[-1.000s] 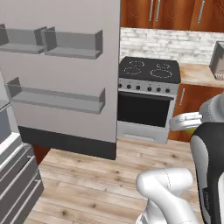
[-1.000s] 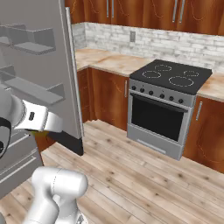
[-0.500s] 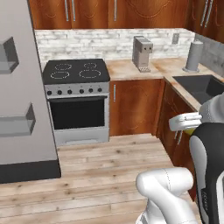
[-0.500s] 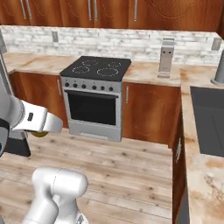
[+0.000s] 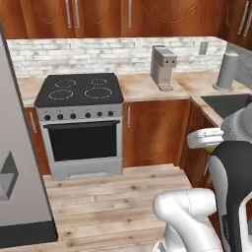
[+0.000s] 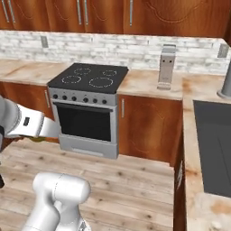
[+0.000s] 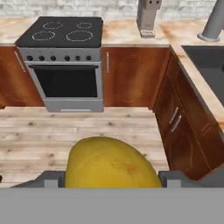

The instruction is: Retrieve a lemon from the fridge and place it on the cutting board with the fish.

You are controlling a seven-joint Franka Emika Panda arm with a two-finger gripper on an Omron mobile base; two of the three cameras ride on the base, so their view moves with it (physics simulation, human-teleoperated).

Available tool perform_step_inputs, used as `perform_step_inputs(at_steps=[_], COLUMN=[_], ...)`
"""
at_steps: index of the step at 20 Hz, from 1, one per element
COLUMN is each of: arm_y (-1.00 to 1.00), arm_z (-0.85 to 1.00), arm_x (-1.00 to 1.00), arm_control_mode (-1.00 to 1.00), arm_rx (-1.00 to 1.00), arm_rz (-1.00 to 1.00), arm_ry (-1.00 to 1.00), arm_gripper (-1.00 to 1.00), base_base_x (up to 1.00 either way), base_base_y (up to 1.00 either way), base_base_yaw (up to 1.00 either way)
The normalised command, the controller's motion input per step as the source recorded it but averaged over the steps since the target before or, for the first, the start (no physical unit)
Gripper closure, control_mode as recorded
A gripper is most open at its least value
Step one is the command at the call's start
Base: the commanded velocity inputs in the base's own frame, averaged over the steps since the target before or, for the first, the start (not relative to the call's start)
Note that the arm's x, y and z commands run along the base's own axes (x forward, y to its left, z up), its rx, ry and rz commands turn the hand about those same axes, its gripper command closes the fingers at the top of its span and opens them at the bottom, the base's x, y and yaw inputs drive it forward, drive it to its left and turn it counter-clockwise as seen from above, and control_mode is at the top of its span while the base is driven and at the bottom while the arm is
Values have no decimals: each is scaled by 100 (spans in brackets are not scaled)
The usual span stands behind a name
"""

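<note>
The roundish golden-yellow lemon (image 7: 111,162) is sitting at bottom centre of the hand view, w/ the fingers (image 7: 111,180) closing on it from both sides, a grey pad showing at each flank. In the left base view a sliver of yellow is peeking out under the white hand at right of frame, so it's being carried in the air, not resting on anything.

The light-brown board and the fish aren't anywhere to be seen here, so the drop-off spot is unknown for now.

Risks from here, as I judge them:
- Fruit is round and smooth; grip looks to be on its widest part only. A jerk or fast swing of the arm could be rolling it out of the pads, and it would be dropping onto the pale wood plank floor (image 5: 113,197).
- The hand is riding low, near the dark-brown corner cabinets (image 7: 183,127). Base turning tight could be clipping the lemon or wrist on the cabinet face or on the edge of the speckled tan bench (image 6: 194,149).
- The black-topped silver oven range (image 5: 81,125) and grey boxy coffee machine (image 5: 163,67) are well apart from the hand; little threat yet.
- The grey fridge door edge (image 5: 19,182) at left of the left base view is standing open; base reversing could be hitting it.
</note>
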Motion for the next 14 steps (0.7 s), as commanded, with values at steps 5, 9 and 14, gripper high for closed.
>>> perform_step_inputs(at_steps=[5, 9, 14], arm_y=[0, 0, 0], arm_z=[0, 0, 0], arm_x=[0, 0, 0], arm_control_mode=[100, 100, 100], arm_rx=[0, 0, 0], arm_rz=[0, 0, 0], arm_ry=[0, 0, 0], arm_gripper=[100, 100, 100], base_base_x=[100, 100, 94], base_base_y=[-62, -68, 11], base_base_yaw=[37, 43, 37])
